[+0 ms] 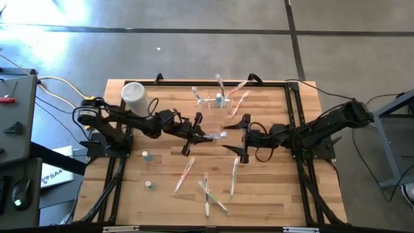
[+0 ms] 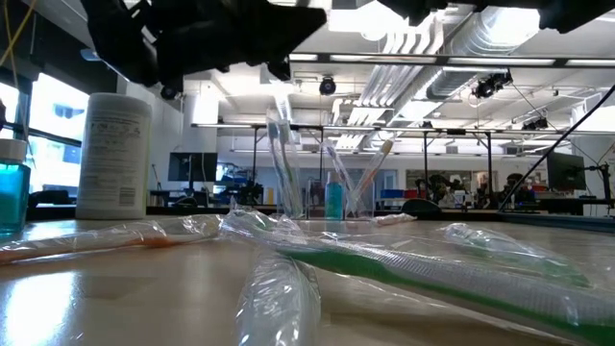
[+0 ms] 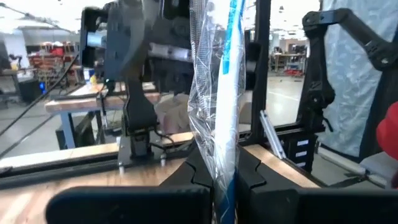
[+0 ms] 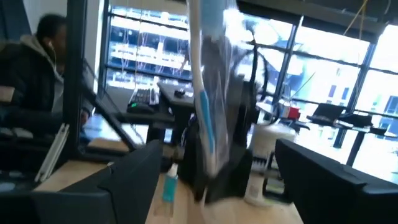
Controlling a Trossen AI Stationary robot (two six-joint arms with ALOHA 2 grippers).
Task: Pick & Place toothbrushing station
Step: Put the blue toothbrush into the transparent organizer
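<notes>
The toothbrushing station (image 1: 217, 99) is a small clear holder standing at the table's far middle with several thin toothbrushes upright in it; it also shows in the low view (image 2: 332, 197). My left gripper (image 1: 194, 134) is shut on a blue toothbrush in a clear wrapper (image 1: 215, 135) above the table's middle, near of the station. My right gripper (image 1: 234, 136) faces it from the right, open wide, with the toothbrush's free end (image 4: 205, 93) between or just before its fingers, touching neither. My left gripper pinches the wrapped toothbrush by one end (image 3: 219, 177) between its two fingers. The fingers lie level and point toward the table's right. The toothbrush sticks straight out beyond the fingertips toward my right gripper, lifted clear of the table.
A white canister (image 1: 134, 96) stands at the far left. Two small white-capped blue bottles (image 1: 146, 156) (image 1: 149, 185) stand at the near left. Several wrapped toothbrushes (image 1: 184, 175) (image 1: 234, 176) (image 1: 208, 195) lie on the near half of the table. A person shows beyond the table (image 4: 37, 74).
</notes>
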